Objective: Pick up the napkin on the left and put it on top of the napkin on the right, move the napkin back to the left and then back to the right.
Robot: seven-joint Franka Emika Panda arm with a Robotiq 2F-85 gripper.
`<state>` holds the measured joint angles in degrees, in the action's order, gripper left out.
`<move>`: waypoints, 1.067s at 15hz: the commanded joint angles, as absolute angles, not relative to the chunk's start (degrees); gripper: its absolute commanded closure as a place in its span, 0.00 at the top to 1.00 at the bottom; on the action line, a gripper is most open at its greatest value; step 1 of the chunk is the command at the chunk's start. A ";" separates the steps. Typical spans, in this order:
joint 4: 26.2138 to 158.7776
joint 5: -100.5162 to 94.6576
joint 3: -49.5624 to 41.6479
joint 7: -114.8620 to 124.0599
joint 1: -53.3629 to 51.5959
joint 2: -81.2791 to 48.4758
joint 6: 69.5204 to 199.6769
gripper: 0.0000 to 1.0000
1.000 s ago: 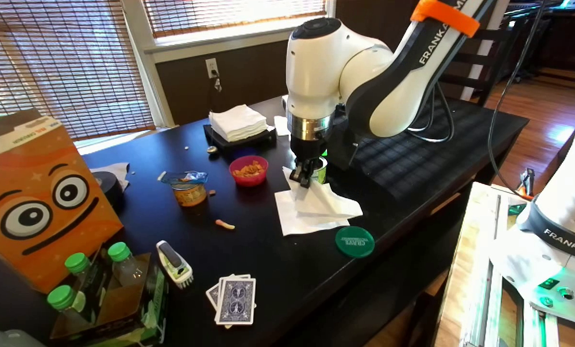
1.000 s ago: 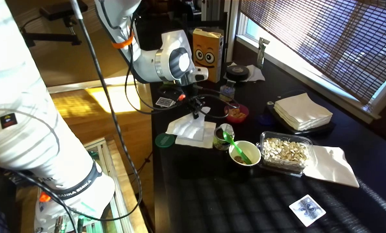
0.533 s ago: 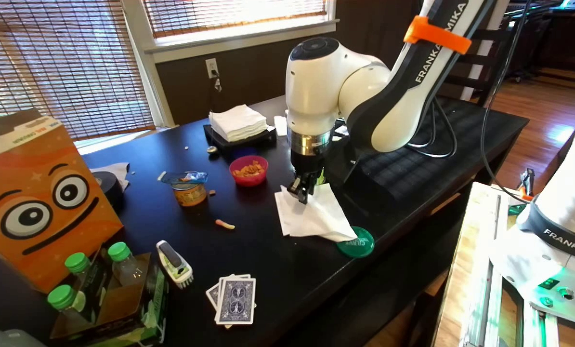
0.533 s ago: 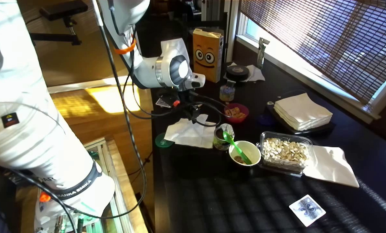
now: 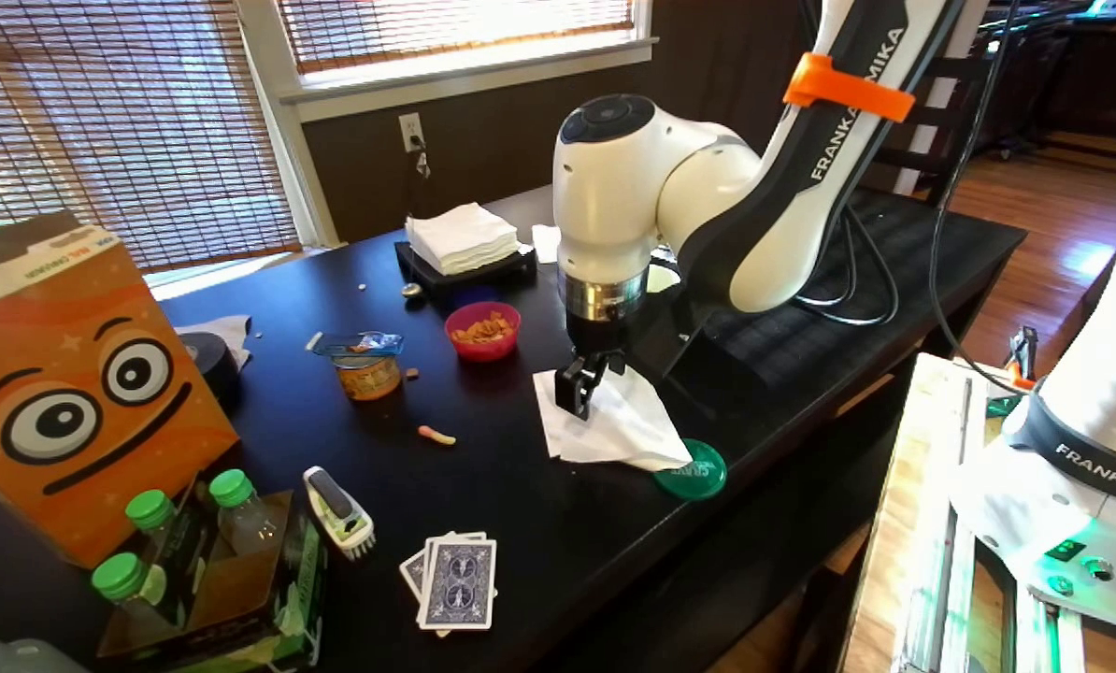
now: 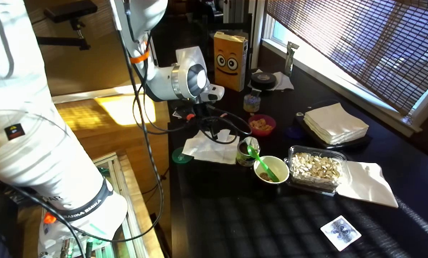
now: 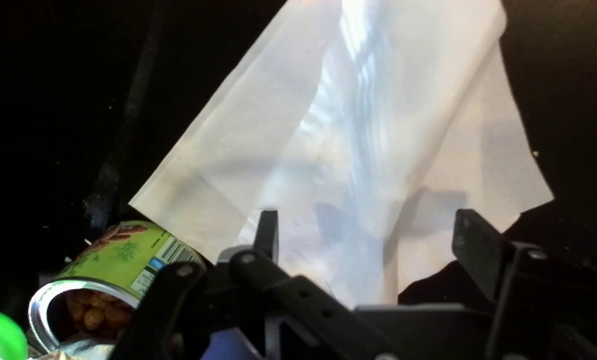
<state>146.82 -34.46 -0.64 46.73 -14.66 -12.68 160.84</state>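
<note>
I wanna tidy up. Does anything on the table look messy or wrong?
Yes: the top napkin lies crooked on the other napkin, and its corner covers part of the green lid. A small curved piece, maybe candy, lies loose on the table, as if dropped.

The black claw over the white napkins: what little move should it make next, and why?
Probably a small move down to the upper napkin. In the wrist view, the gripper stands open with nothing pinched, and the upper napkin already lies over the lower napkin, whose edge shows beside it. Going down first should let it close on the upper napkin again and move it back.
</note>
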 commanded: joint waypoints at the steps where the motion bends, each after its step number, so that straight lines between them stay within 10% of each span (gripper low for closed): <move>1: 146.12 -35.39 -0.79 49.62 -16.03 -15.73 162.23 1.00; 12: 146.66 -36.56 -2.36 49.53 -17.44 -15.11 161.21 0.16; 16: 147.14 -37.14 -3.21 49.57 -17.82 -12.71 160.58 0.00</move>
<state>146.51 -34.69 -1.93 47.70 -16.63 -15.47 161.92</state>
